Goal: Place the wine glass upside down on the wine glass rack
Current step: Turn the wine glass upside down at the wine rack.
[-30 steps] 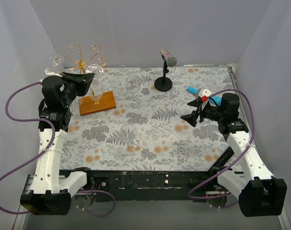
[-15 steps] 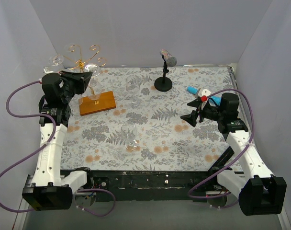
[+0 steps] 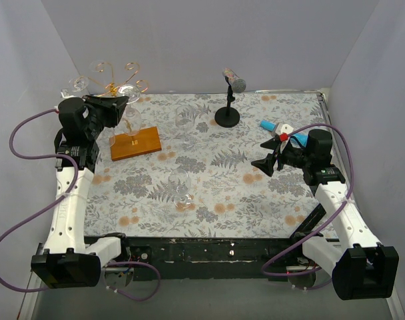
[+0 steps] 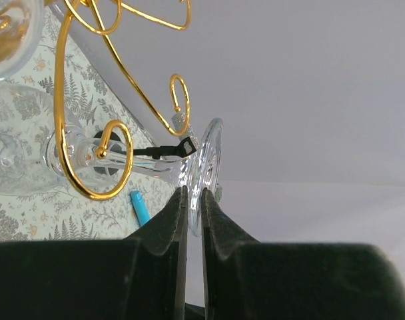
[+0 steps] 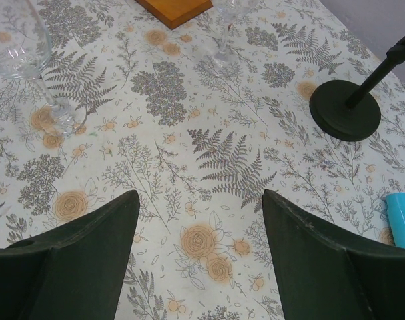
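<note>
The floral table (image 3: 256, 200) carries the wine glass rack (image 3: 140, 143) at its far left. My right gripper (image 5: 199, 197) hangs spread wide and empty over the cloth. My left gripper (image 4: 194, 195) pinches the foot of the wine glass (image 4: 211, 150), its stem crossing a gold curl at the rack's top

The left arm (image 3: 68, 200) is raised upright at the far left; the left end effector (image 4: 192, 195) is held level, fingers pinched on the foot of a glass (image 4: 210, 157). The right arm (image 3: 339, 207) is bent low; the right end effector (image 5: 199, 200) is spread wide, angled downward.
</note>
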Available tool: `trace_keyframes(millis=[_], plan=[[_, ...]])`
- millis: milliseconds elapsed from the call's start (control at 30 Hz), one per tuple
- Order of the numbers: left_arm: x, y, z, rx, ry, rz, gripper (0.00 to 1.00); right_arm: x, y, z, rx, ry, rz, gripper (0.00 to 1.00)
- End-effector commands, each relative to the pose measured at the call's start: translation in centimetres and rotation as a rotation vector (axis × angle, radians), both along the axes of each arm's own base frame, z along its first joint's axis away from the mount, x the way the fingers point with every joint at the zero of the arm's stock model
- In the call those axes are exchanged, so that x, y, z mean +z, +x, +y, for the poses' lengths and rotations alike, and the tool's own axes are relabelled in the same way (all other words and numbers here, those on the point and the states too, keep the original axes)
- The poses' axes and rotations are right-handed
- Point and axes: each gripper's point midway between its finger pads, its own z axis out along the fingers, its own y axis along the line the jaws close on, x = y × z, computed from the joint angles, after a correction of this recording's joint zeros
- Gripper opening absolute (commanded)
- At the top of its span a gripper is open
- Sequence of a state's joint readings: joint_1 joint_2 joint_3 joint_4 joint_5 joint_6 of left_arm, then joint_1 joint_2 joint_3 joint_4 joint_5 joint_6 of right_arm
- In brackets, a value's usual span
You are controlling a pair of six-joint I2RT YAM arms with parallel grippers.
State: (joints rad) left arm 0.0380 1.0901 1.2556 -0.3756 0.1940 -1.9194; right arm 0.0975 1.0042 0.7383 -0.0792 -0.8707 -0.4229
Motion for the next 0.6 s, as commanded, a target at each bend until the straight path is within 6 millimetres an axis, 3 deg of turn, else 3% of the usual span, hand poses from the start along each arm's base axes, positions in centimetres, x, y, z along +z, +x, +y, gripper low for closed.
trace_keyframes(millis=[0, 300, 567], plan=[[4.8, 0.5, 0.7, 0.024, -0.01, -0.144, 0.0, 1.4, 0.0, 0.0, 0.015, 0.006, -0.047, 0.82], [4.3, 2.1, 1.5, 0.047, -0.009, -0.132, 0.0, 1.5, 0.0, 0.0, 0.013, 0.001, -0.051, 0.82], [4.5, 2.2, 2.7, 0.093, 0.014, -0.133, 0.0, 1.5, 0.0, -0.1, 0.011, -0.001, -0.054, 0.82]])
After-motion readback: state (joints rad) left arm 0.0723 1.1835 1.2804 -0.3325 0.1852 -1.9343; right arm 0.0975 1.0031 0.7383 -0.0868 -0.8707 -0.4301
